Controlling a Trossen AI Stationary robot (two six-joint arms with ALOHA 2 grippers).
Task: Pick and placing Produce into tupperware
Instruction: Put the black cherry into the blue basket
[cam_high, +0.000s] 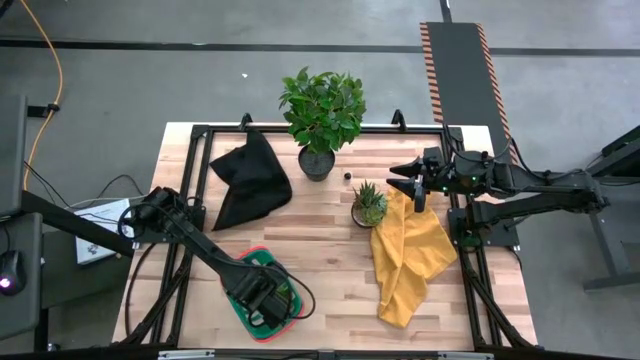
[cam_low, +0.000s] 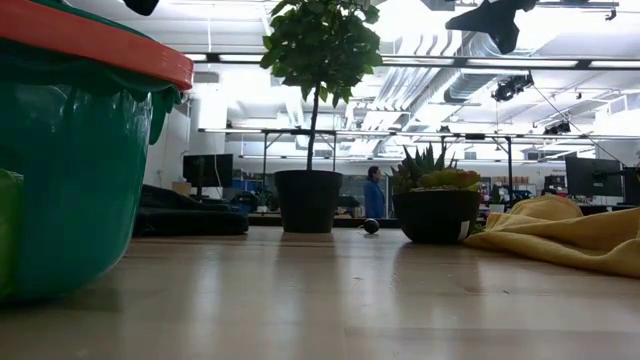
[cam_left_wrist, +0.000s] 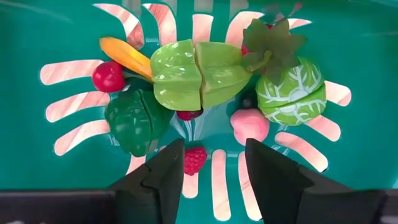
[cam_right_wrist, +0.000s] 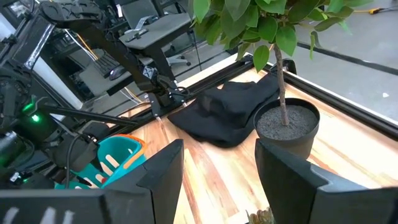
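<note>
Hovering my left gripper (cam_left_wrist: 211, 163) low over the tupperware (cam_left_wrist: 367, 81), fingers apart, empty. Risk: lifting carelessly could snag the raspberry (cam_left_wrist: 194, 159) between them. Inside: cabbage (cam_left_wrist: 291, 93), peach (cam_left_wrist: 250, 124), cherry (cam_left_wrist: 109, 76), green pieces. Right gripper (cam_right_wrist: 217, 165) waits open by the leafy plant (cam_right_wrist: 283, 124).

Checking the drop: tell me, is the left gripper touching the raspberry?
Apart. The left wrist view shows the raspberry lying in the container between the left gripper fingers, with gaps either side.
</note>
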